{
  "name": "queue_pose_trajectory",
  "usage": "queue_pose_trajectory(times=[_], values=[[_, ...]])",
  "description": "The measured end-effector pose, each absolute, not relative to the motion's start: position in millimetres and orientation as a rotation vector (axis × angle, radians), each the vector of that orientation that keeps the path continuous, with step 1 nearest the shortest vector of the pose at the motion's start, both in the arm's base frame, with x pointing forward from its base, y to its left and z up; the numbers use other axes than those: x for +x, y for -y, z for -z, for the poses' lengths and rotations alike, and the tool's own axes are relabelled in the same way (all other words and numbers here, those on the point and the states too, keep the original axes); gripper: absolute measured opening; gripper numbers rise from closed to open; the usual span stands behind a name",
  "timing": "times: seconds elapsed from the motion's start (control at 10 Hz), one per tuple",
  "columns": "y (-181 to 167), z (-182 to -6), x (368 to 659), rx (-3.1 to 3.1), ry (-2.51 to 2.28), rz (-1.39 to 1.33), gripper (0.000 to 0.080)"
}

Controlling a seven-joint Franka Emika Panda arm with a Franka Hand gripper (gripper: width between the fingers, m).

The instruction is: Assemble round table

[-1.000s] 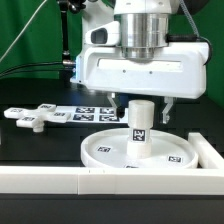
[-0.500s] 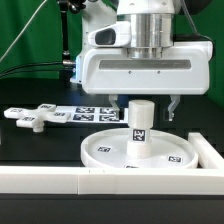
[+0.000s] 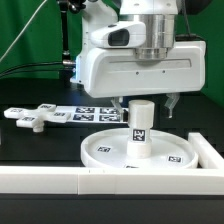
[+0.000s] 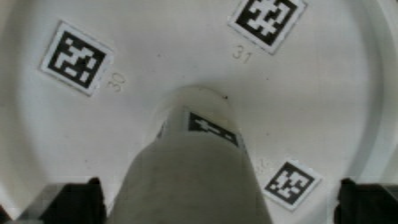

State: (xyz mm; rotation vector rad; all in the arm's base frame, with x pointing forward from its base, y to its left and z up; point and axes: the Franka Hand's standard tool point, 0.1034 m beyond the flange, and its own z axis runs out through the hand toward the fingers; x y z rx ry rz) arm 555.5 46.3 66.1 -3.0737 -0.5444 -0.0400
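Leg: you have it upright at the middle of the disc. Claw: fingers apart, flanking the leg's top, a gap on each side. Disc rim: just beside the wall. Cross: flat on the desk, at the exterior view's left, right beside the marker board

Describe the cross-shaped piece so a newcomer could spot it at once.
Find the large round disc under the gripper. Toward the exterior view's left, at the left end of the marker board, the cross-shaped piece lies flat on the black table. It alone has arms sticking out.
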Motion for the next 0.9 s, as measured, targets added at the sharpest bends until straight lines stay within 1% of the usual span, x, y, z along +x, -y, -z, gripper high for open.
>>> queue_pose_trajectory(times=[0.2,0.7,0.9], values=[[-46.3,-65.8,554.3,-3.012,0.831,0.021,0.0649],[-41.5,-66.3,554.6,-2.856,1.313,0.001,0.0649],[-42.3,-68.9,558.3,-2.741,1.587,-0.006,0.0649]])
